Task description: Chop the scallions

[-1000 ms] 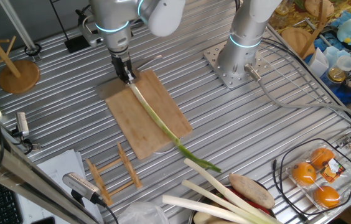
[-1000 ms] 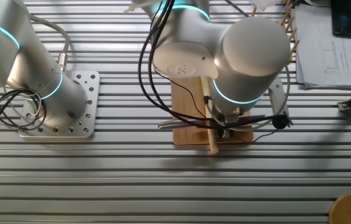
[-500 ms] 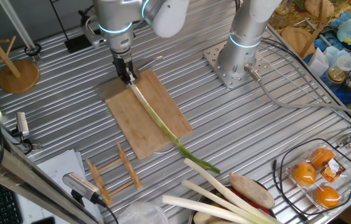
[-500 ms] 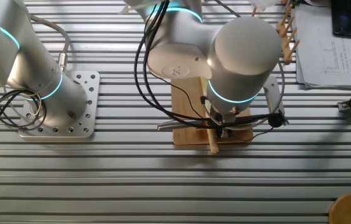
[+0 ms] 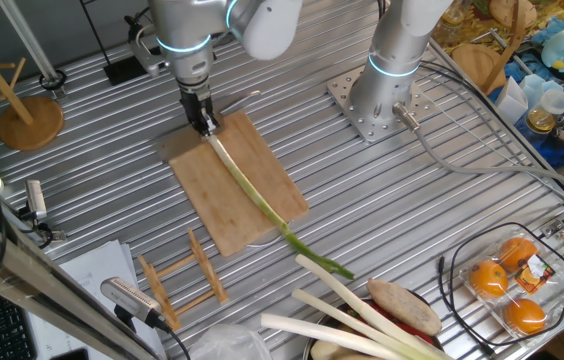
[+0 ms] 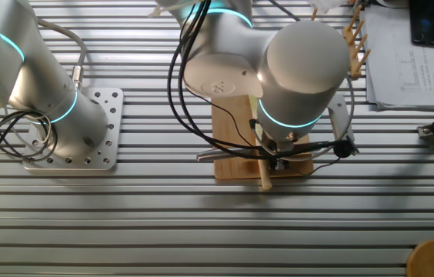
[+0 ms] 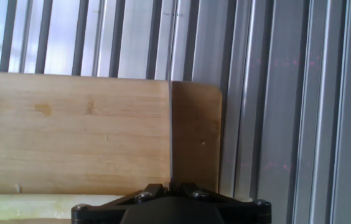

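One long scallion (image 5: 252, 195) lies lengthwise on the bamboo cutting board (image 5: 262, 165), its dark green tip (image 5: 327, 262) trailing off the near end. Its pale root end (image 6: 263, 181) pokes past the board's edge. My gripper (image 5: 205, 125) stands over that pale end, shut on a thin knife (image 6: 225, 155) whose blade lies across the board. In the hand view the blade (image 7: 171, 130) shows edge-on between the fingers (image 7: 147, 191), and the pale stalk (image 7: 38, 205) lies at the lower left on the board (image 7: 88, 130).
Thicker pale leek-like stalks (image 5: 337, 320) and a tan root (image 5: 402, 305) lie at the near edge. A small wooden rack (image 5: 182, 278), a wire basket of oranges (image 5: 507, 285), a second arm's base (image 5: 377, 100) and a wooden stand (image 5: 30, 120) surround the board.
The arm shifted slightly over the board's far end a second ago and has since held still. The scallion has not moved.
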Available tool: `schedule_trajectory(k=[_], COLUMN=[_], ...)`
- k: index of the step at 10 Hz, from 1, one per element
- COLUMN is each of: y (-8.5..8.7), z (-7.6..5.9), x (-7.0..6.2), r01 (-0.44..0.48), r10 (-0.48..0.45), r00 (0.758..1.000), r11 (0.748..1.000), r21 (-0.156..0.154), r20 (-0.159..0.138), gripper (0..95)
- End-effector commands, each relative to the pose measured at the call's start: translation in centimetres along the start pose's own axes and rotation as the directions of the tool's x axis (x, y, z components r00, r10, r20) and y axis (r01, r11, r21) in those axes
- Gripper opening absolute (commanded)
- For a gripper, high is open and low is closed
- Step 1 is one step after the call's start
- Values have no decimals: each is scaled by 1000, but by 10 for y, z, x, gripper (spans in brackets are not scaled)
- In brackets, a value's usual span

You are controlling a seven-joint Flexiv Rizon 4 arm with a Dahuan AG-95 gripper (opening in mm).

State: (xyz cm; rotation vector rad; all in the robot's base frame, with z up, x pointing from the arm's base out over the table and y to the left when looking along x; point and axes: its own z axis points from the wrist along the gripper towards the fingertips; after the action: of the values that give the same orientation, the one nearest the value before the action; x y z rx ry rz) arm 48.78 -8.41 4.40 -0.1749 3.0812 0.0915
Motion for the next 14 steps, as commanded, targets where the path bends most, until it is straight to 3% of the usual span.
schedule_trajectory(k=[1, 7, 14], y=[1, 9, 10], z=[-5, 1, 8], x=[-5, -27, -30], r01=[5, 9, 39], r10=[-5, -9, -39], r00=[1000, 1000, 999], r11=[1000, 1000, 999], r21=[-11, -6, 6], r20=[-5, -2, -10], gripper=[0, 0, 0])
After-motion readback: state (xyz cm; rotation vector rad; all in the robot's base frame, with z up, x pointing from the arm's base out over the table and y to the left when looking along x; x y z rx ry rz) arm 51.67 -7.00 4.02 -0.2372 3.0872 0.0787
